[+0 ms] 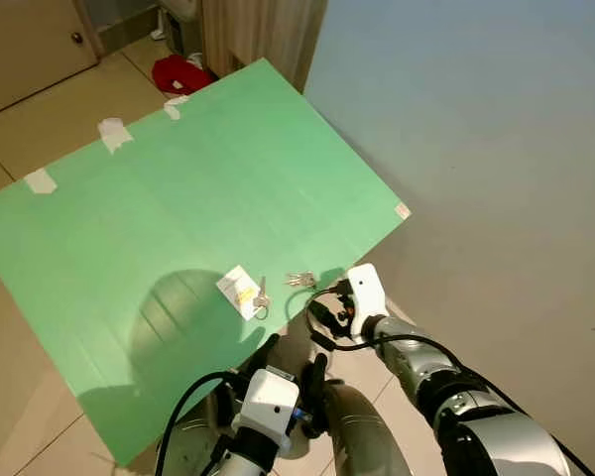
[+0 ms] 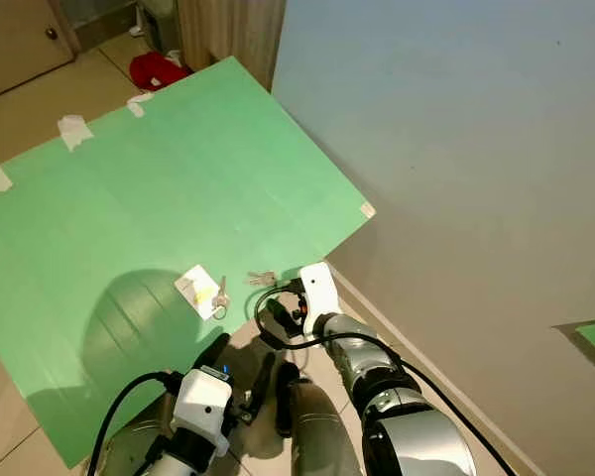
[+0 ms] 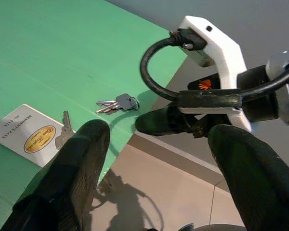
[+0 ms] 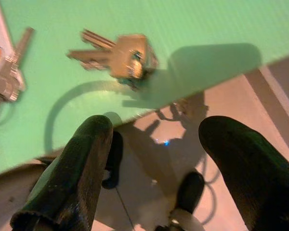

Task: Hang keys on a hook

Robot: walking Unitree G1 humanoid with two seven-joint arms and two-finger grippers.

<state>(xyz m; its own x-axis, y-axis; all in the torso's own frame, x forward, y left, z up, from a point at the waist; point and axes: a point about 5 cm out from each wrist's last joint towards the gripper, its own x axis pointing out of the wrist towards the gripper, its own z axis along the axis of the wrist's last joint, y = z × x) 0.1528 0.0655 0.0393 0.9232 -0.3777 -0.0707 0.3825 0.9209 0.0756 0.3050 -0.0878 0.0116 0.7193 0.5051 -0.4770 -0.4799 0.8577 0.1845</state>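
Note:
A small bunch of keys (image 1: 299, 279) lies on a large green board (image 1: 178, 188) near its near edge. Beside it are a white card (image 1: 238, 291) and a single key (image 1: 262, 295) on a ring. My right gripper (image 1: 322, 315) hovers open just off the board's edge, a short way from the bunch of keys (image 4: 120, 55), with nothing between its fingers. My left gripper (image 1: 290, 362) is open too, lower and closer to me, pointing toward the card (image 3: 31, 137) and the keys (image 3: 118, 102).
The green board is a tabletop raised above the tiled floor (image 1: 30, 119), taped down along its far edge (image 1: 114, 132). A grey wall (image 1: 476, 149) rises on the right. A red cloth (image 1: 181, 72), a curtain (image 1: 263, 35) and a wooden door (image 1: 30, 40) stand beyond the board.

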